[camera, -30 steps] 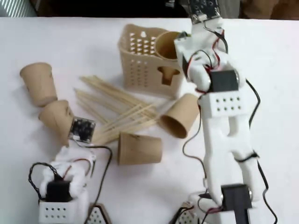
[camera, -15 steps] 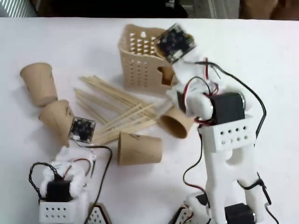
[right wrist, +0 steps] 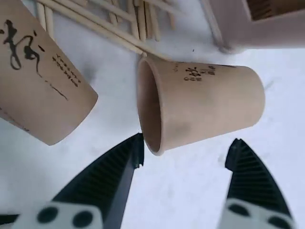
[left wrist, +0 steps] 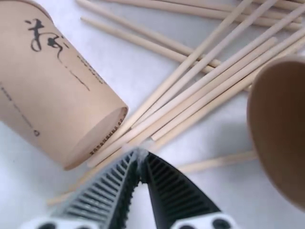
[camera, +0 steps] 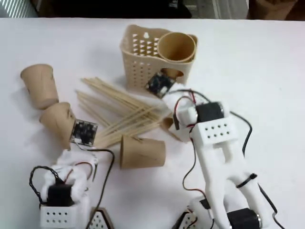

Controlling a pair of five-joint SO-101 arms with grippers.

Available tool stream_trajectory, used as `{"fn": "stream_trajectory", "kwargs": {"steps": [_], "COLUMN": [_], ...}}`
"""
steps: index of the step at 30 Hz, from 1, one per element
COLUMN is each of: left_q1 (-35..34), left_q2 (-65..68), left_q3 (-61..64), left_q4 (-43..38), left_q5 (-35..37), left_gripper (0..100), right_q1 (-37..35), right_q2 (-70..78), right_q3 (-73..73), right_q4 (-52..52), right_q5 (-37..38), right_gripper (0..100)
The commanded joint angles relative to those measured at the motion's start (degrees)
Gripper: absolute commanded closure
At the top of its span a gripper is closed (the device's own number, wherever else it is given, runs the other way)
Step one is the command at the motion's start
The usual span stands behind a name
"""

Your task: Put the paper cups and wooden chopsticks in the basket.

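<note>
Facing tipped cup [right wrist: 205,102], right end effector [right wrist: 187,141] (spread)

Basket [camera: 143,57] sits at the far middle of the table [camera: 267,71], and one paper cup [camera: 176,46] stands inside it, at its right end. In front of the basket and to its left, the chopsticks [camera: 119,112] lie fanned in a loose pile. Further left, two cups lie close together: the far-left cup [camera: 39,85] behind, the near-left cup [camera: 57,121] just in front of it. The front cup [camera: 142,151] lies on its side at the pile's near edge. The right cup [right wrist: 205,105] lies on its side in front of the basket, right of the pile, with the right gripper [right wrist: 187,145] open just short of it. The left gripper [left wrist: 140,155] hangs over the pile's near-left ends.
</note>
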Motion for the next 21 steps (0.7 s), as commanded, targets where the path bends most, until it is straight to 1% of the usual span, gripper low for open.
{"fn": "stream_trajectory", "kwargs": {"steps": [1,5,9,11,13,16,17,21], "left_q1": [0.2,0.2,0.2,0.2,0.2,0.2,0.2,0.2], "left_q2": [-0.1,-0.1,-0.1,-0.1,-0.1,-0.1,-0.1,-0.1], "left_q3": [-1.1,-1.1,-1.1,-1.1,-1.1,-1.1,-1.2,-1.5], "left_q4": [-0.9,-0.9,-0.9,-0.9,-0.9,-0.9,-0.9,-1.0], "left_q5": [-0.4,-0.4,-0.4,-0.4,-0.4,-0.4,-0.4,-0.4], "left_gripper": [97,97,97,97,97,97,97,97], "right_q1": [0.9,1.7,6.5,9.6,12.1,15.0,15.7,16.8], "right_q2": [-2.1,-2.0,-1.7,-2.1,-2.1,-2.3,-2.9,-7.3], "right_q3": [3.9,8.6,15.3,18.5,20.0,19.1,18.8,18.4], "right_q4": [-7.0,-13.8,-26.3,-33.3,-37.8,-38.6,-38.6,-35.8], "right_q5": [1.8,3.1,6.5,7.7,8.9,9.2,9.2,9.1], "right_gripper": [71.5,71.5,71.8,76.4,85.1,96.8,98.3,97.9]}}
